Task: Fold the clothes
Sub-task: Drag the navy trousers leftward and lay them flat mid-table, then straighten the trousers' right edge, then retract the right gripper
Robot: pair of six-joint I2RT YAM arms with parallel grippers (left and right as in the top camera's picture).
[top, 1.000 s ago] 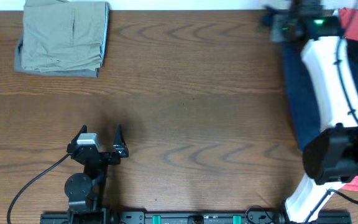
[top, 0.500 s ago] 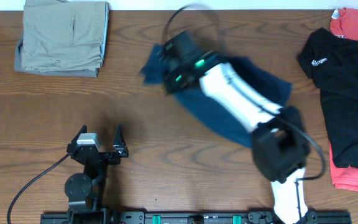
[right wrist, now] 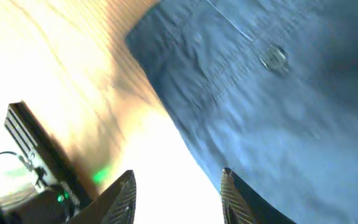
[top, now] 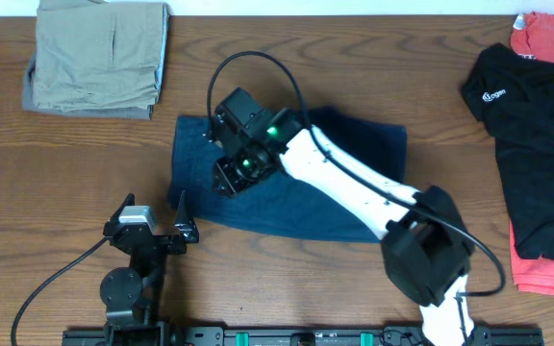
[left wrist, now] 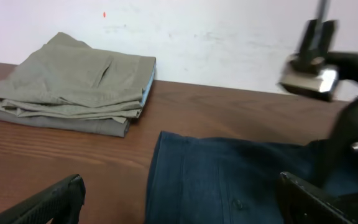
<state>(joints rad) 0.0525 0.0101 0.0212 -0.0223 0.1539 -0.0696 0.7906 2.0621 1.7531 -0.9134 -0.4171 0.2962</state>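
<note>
A navy blue garment (top: 291, 207) lies spread on the wooden table at the centre. It also shows in the left wrist view (left wrist: 229, 174) and the right wrist view (right wrist: 278, 93). My right gripper (top: 227, 178) hangs over the garment's left part, open and empty (right wrist: 176, 177). My left gripper (top: 155, 200) rests near the front left, open and empty (left wrist: 180, 186), just in front of the garment's left front corner.
A folded khaki garment (top: 99, 58) lies at the back left and shows in the left wrist view (left wrist: 73, 87). A black shirt (top: 527, 135) lies over a red shirt (top: 546, 34) at the right edge.
My right arm swung from the pile at the right to the centre with the blue garment. The garment now lies flat and the gripper has let go. The left arm has not moved.
</note>
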